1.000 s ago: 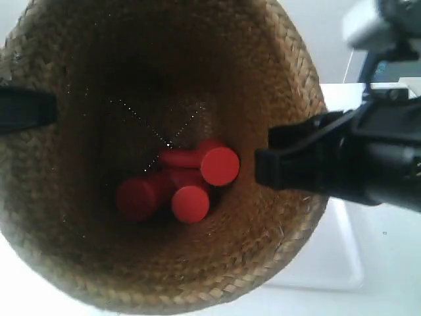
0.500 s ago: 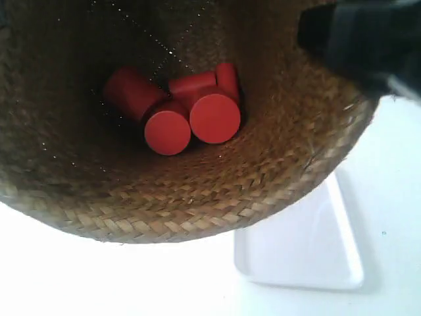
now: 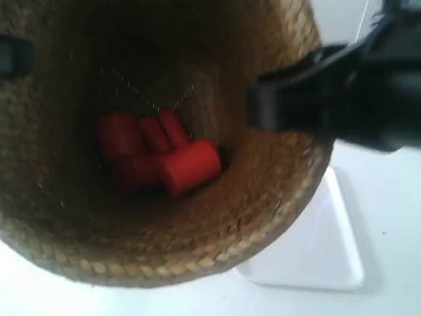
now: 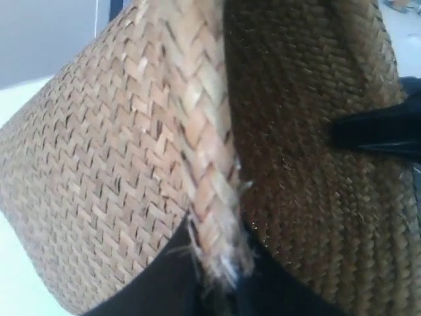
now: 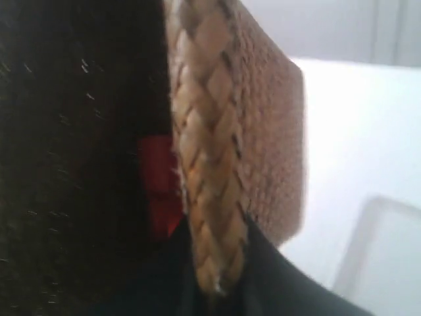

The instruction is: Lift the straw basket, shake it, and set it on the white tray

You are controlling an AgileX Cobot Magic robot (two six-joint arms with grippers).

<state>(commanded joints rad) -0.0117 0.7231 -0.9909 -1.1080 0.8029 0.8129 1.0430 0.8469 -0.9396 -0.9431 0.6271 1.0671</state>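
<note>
While both grippers bite on the rim, the straw basket [image 3: 197, 253] fills most of the exterior view, mouth toward the camera, blurred. Left gripper [image 4: 220, 289]: jaws nearly together, clamped on the braided rim, one black finger inside the wall and one outside. Right gripper [image 5: 214, 283]: same pinch on the rim, narrow gap filled by the braid. In the left wrist view the other gripper's black finger shows on the far rim, right edge of the frame. In the exterior view the arm at the exterior view's right [image 3: 355, 92] reaches over the rim at upper right; a black finger tip [image 3: 13, 56] sits on the rim at the left edge. Red cylinders [image 3: 158, 155] lie heaped on the basket floor, left of centre. White tray [image 3: 322, 243] lies flat at lower right, its left part hidden behind the basket rim; the basket is not set on it.

Versus half a second ago: the basket's near rim sits lower in the frame, the cylinders have rolled from upper centre to mid-left, the arm has dropped from the top right corner, and the left-edge finger is back in view. Tray unmoved.
</note>
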